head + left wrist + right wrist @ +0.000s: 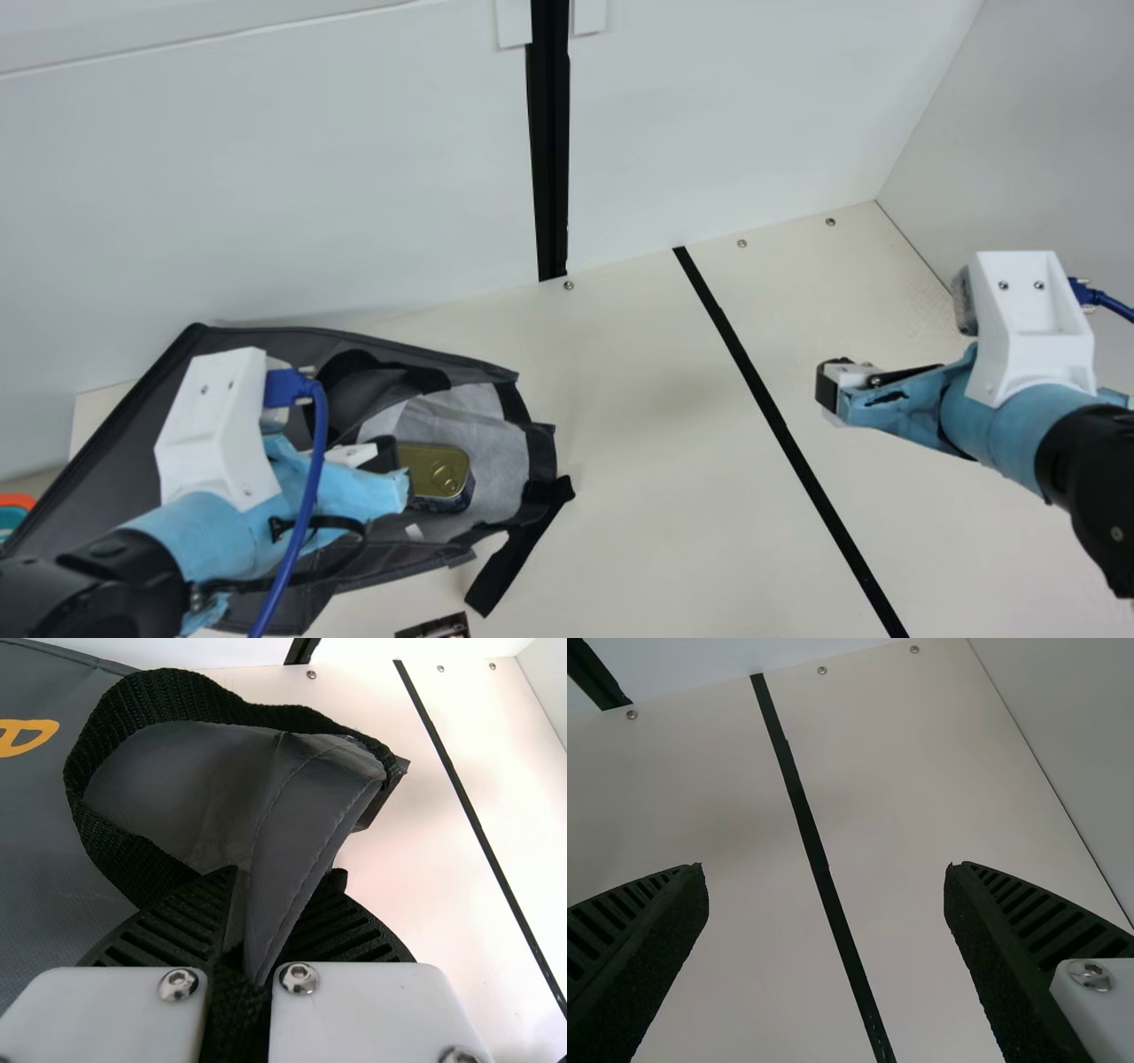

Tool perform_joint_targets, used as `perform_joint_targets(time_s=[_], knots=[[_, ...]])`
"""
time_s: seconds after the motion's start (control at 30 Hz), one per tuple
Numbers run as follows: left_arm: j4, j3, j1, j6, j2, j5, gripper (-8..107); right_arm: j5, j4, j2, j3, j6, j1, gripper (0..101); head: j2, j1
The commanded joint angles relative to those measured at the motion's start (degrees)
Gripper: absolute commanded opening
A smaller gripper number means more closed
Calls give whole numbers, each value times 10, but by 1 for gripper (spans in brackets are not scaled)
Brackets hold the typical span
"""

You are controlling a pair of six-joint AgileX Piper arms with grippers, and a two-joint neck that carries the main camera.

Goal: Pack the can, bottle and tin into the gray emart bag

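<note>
The packing seems to be at the stage of handling the bag's mouth around what lies in it. The tin (438, 471) is inside the gray bag (106, 461), on the pale lining near the opening, while the bag sprawls on the worktop (638, 443). The left pincer (246, 930) is clamped on a fold of the bag's edge, with black handle webbing (199, 693) running down between its fingers too. The next move probably calls for lifting that edge gently, so the mouth rises and the tin settles deeper; pulled sideways, the tin might slip out.

The left arm comes in low from the main view's left, its wrist above the bag and its pincer beside the tin, aimed toward the middle. The right arm extends from the opposite side, its pincer (824, 868) spread wide over bare worktop, well apart from the bag.
</note>
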Motion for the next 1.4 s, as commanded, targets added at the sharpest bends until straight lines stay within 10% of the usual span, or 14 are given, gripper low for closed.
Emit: perform_joint_targets(time_s=[0.0, 1.37], knots=[[0, 0, 0, 0, 0, 0, 10, -3, 4, 3, 1, -5, 1, 91, 0, -13], [0, 0, 0, 0, 0, 0, 10, -107, 150, 71, 39, -175, 14, 91, 0, -13]])
